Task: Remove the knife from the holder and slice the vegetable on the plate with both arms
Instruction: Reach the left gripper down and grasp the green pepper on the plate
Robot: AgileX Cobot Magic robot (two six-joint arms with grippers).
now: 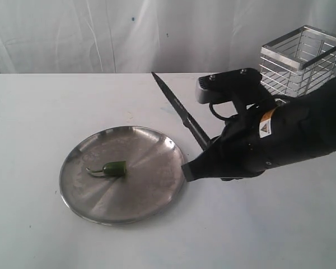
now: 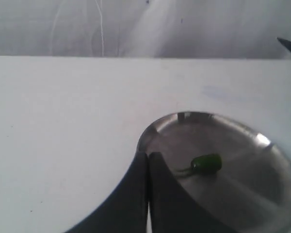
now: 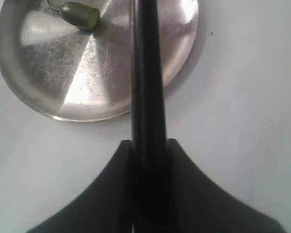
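My right gripper point(image 1: 197, 161) is shut on the handle of the black knife point(image 1: 176, 106), just right of the plate point(image 1: 151, 196). The blade slants up and back, away from the plate. In the right wrist view the knife point(image 3: 145, 73) runs out from between the fingers of the right gripper point(image 3: 149, 143), across the plate's rim point(image 3: 182, 58). A short dark green vegetable point(image 1: 113, 168) with a curved stem lies left of the plate's middle. My left gripper point(image 2: 148, 155) is shut and empty, its tips in line with the plate's point(image 2: 262, 194) rim, apart from the vegetable point(image 2: 207, 163). It does not show in the exterior view.
The chrome wire holder point(image 1: 301, 59) stands at the back right, behind my right arm. A white table point(image 1: 39, 112) carries everything, with a white curtain behind it. The knife's tip point(image 2: 288, 47) shows at the edge of the left wrist view.
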